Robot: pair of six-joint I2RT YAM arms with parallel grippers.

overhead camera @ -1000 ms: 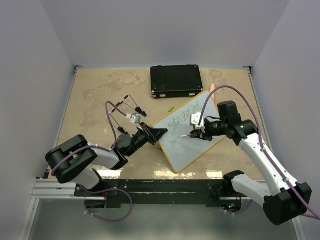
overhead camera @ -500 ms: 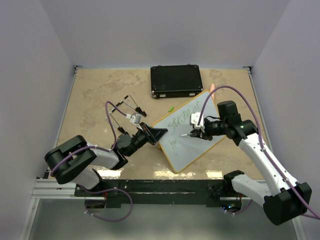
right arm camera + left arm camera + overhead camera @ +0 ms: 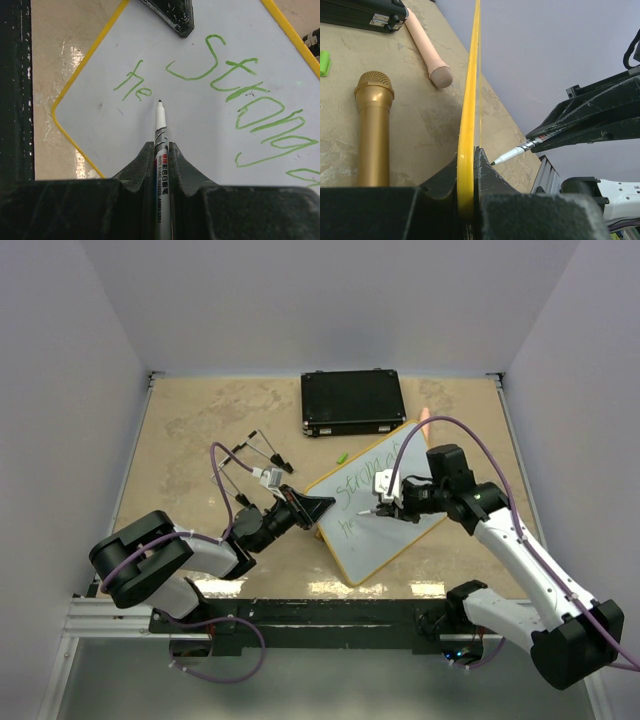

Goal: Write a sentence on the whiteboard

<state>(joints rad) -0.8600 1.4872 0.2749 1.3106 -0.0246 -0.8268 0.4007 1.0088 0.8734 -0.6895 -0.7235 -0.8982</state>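
Left gripper [image 3: 312,508] pinching the whiteboard [image 3: 385,540] by its near-left edge, a good hold on something likely light, stiff and slippery; right gripper [image 3: 160,148] pinching the marker [image 3: 160,125].

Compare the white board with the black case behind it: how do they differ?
Colour: the whiteboard is white with a yellow rim and green lettering; the black case is dark all over.
Pose: the whiteboard sits diagonally; the black case lies square to the far edge of the table.
Handling: the left end effector clamps the whiteboard's edge; nothing touches the black case.
Both are rectangular but the whiteboard is larger.
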